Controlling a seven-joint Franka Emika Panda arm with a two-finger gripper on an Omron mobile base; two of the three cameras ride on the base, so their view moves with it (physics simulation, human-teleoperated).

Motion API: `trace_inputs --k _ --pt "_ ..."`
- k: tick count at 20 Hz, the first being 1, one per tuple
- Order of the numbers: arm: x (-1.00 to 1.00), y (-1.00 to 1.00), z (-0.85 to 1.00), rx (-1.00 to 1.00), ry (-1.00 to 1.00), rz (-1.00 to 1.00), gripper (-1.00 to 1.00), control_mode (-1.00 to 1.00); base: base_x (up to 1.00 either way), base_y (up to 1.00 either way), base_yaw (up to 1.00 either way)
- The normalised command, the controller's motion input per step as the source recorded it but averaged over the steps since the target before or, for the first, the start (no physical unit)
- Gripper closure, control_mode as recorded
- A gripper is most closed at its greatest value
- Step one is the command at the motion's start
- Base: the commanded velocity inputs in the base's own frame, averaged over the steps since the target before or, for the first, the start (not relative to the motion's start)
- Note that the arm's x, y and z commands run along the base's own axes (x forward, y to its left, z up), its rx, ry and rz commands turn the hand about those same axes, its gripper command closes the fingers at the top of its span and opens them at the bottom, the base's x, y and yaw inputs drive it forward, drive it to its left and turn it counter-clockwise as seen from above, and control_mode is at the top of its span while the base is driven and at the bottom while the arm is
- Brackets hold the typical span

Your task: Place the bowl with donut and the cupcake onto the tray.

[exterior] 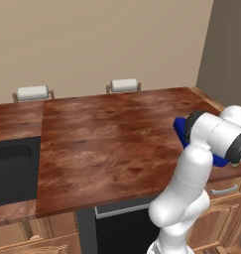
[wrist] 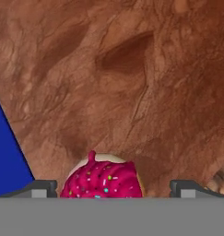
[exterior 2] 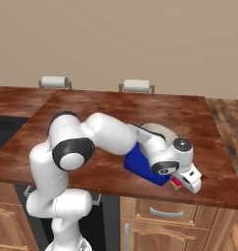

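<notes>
The gripper (wrist: 113, 186) hangs with its jaws spread wide, the cupcake (wrist: 103, 179) lying right between them, just beside the blue tray (wrist: 5, 156)

Sprinkled pink-topped cupcake (wrist: 103, 179) just beside blue tray (wrist: 7, 161)

Readable text, labels, brands, numbers, signs: none that I can find. The tabletop (exterior: 107, 144) carries only wood grain. The tray (exterior 2: 140, 164) resting on it is plain blue, unmarked. The cupcake (wrist: 104, 179) beside the tray bears coloured sprinkles but no lettering. The two paper rolls (exterior: 124, 85) behind the tabletop are blank white.
</notes>
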Motion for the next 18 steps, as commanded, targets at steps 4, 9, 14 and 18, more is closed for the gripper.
trace_inputs --k 4,9,14,18 --pt "0.0 -0.1 0.14 0.05 0.0 0.0 -1.0 -1.0 0.0 0.0 0.0" --pt "0.07 -0.01 0.39 0.03 0.0 0.0 -1.0 -1.0 0.0 0.0 0.0" --pt "-0.01 -0.02 -0.09 0.0 0.01 0.0 -1.0 -1.0 0.0 0.0 0.0" --pt "-0.09 0.04 -0.32 0.0 0.0 0.0 -1.0 -1.0 0.0 0.0 0.0"
